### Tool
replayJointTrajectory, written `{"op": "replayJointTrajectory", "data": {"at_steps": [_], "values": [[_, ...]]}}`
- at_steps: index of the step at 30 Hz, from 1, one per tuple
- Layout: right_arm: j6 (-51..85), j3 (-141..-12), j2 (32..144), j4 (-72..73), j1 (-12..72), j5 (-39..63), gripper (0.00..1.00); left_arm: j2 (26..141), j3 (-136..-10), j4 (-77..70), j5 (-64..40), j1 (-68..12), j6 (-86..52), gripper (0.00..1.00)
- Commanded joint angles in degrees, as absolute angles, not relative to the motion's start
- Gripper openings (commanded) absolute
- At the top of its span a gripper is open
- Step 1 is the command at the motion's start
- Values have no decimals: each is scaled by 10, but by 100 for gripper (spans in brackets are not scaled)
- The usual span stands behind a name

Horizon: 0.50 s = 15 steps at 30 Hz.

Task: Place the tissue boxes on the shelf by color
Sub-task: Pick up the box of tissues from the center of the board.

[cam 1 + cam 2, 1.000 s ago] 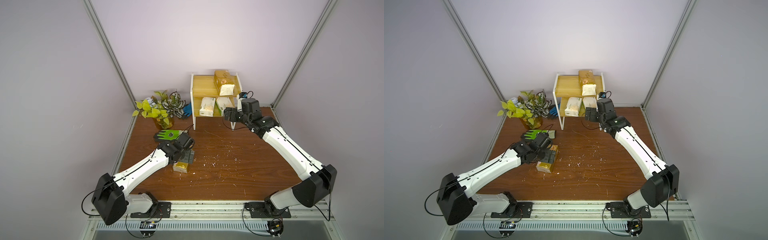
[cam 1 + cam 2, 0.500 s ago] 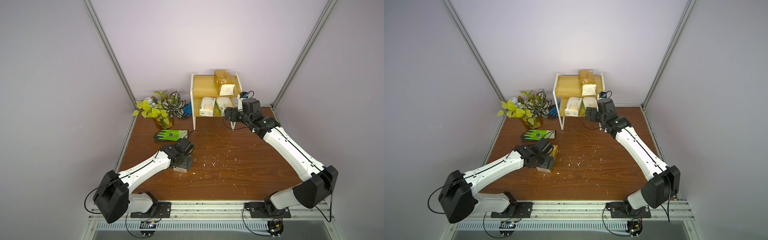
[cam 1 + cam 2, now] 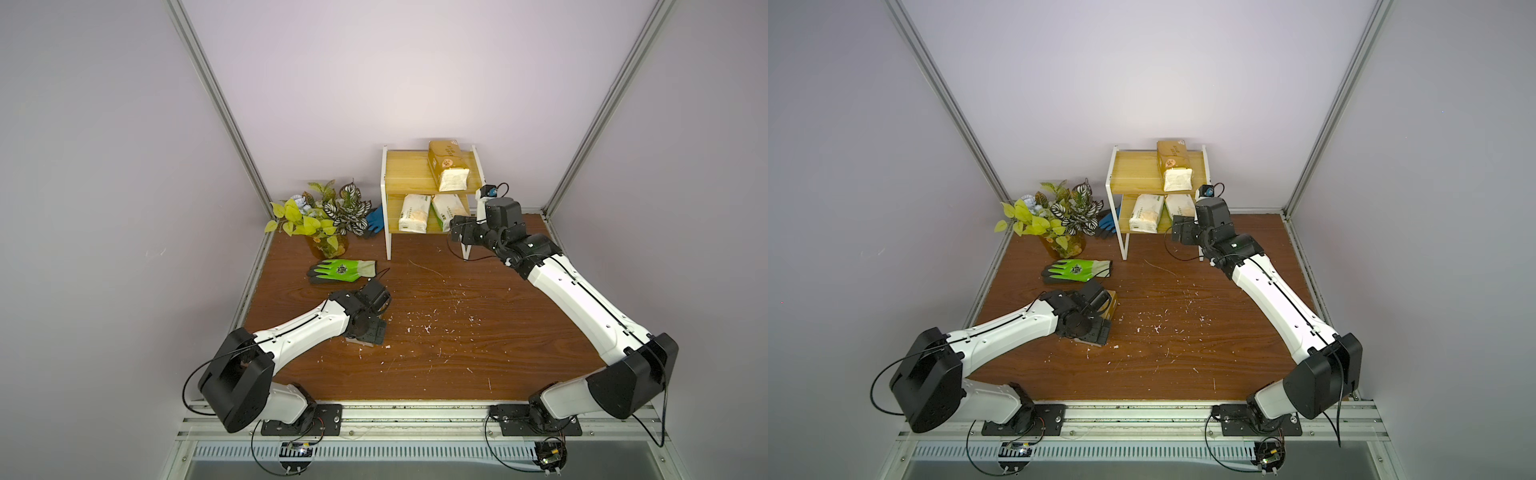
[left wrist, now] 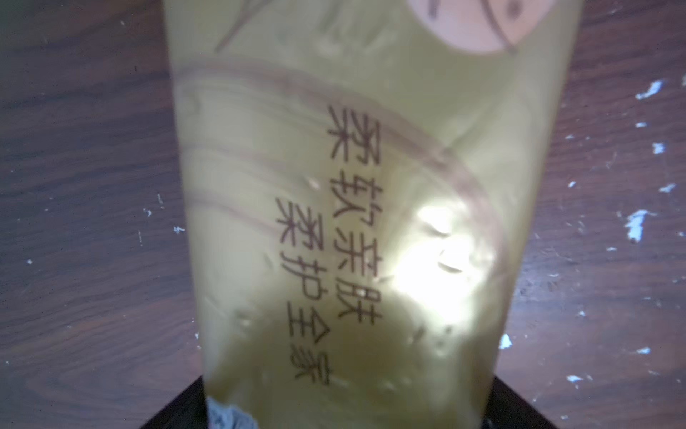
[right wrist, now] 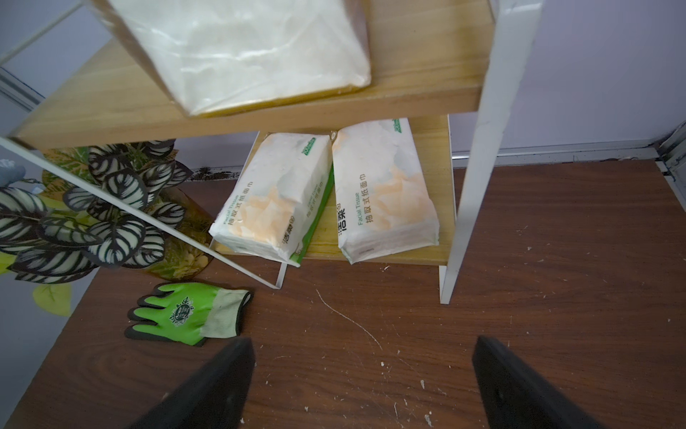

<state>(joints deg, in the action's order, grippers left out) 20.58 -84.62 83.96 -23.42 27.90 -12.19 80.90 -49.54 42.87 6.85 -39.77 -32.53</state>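
One gold tissue box [image 4: 371, 185] lies flat on the wood table, mostly covered by my left gripper [image 3: 370, 328] in both top views; a gold edge [image 3: 1112, 305] shows. The left gripper [image 4: 349, 405] is open, a finger on each side of the pack. The shelf [image 3: 411, 174] stands at the back. Another gold tissue box [image 3: 446, 166] lies on its top board. Two white tissue boxes [image 5: 274, 197] [image 5: 382, 189] lie side by side on the lower board. My right gripper [image 3: 457, 232] hovers open and empty by the shelf's front right leg; its fingers [image 5: 230, 371] frame bare table.
A green glove [image 3: 340, 271] lies on the table just behind the left gripper. A potted plant [image 3: 324, 220] and a blue glove [image 3: 376, 219] sit left of the shelf. White crumbs dot the table [image 3: 436, 328]. Walls close in on both sides.
My left gripper has moved toward the front and down over the gold pack, hiding most of it. The right arm has hardly moved.
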Motion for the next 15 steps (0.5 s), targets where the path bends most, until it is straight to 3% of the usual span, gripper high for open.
{"op": "replayJointTrajectory", "data": {"at_steps": [1, 5, 8, 15], "values": [[198, -848, 815, -227, 277, -138, 100, 825, -491, 427, 67, -403, -318, 100], [201, -848, 820, -227, 277, -140, 99, 837, -491, 419, 77, -403, -314, 100], [205, -849, 822, -224, 277, -135, 99, 846, -490, 410, 77, -403, -309, 91], [205, -857, 827, -223, 277, -125, 99, 871, -481, 384, 75, -401, -304, 57]]}}
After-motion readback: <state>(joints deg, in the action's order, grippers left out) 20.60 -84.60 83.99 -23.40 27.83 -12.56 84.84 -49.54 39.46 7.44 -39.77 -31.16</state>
